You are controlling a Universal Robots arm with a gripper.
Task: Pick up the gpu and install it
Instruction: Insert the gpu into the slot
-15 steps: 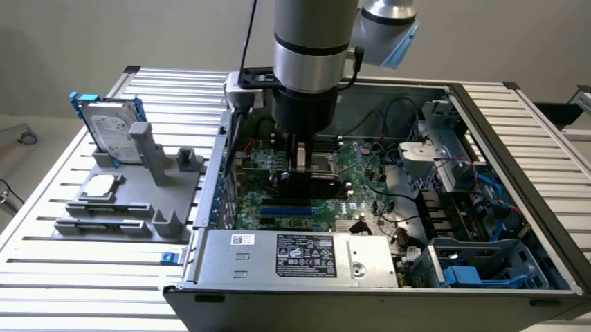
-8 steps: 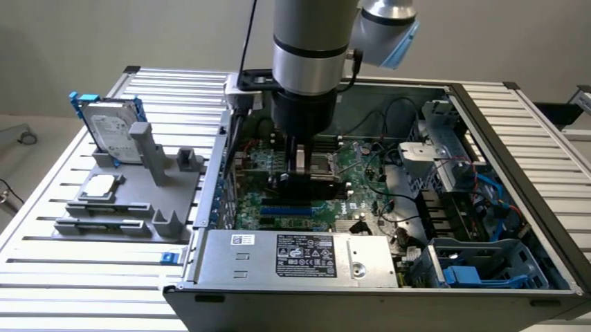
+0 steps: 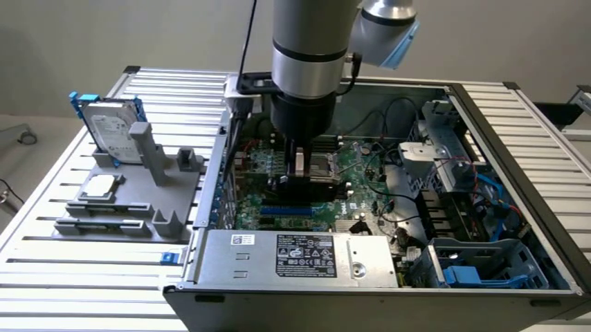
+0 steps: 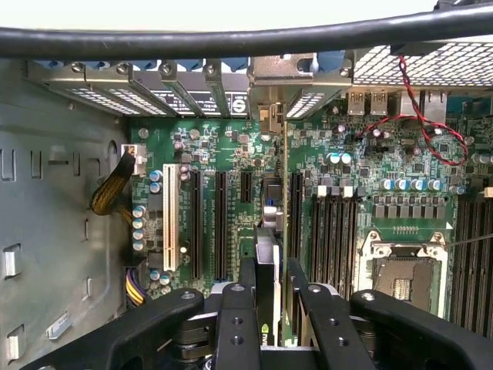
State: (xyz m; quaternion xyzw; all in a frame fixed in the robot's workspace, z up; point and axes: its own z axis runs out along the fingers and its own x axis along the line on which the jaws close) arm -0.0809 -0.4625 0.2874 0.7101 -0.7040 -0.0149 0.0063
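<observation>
The arm reaches down into the open computer case [image 3: 517,138], which lies on its side on the slatted surface [image 3: 55,277]; the end effector [image 3: 297,171] hangs over the green motherboard [image 3: 360,169], near the centre of the exterior view. From the wrist, the end effector [image 4: 271,270] is clamped on the gpu [image 4: 266,247]; a black finger [image 4: 246,274] presses on each face. The card stands on edge over the motherboard [image 4: 231,154], in line with the long black expansion slots [image 4: 221,223] and between them; its silver bracket [image 4: 281,77] meets the case's rear slot openings; whether its lower edge sits in a slot cannot be told. In the exterior view, a grey holder [image 3: 138,200] stands outside the case at nine o'clock; it carries a hard drive in a blue frame [image 3: 111,135] and a small square chip [image 3: 102,185]. The power supply [image 3: 295,256] lies at six o'clock.
</observation>
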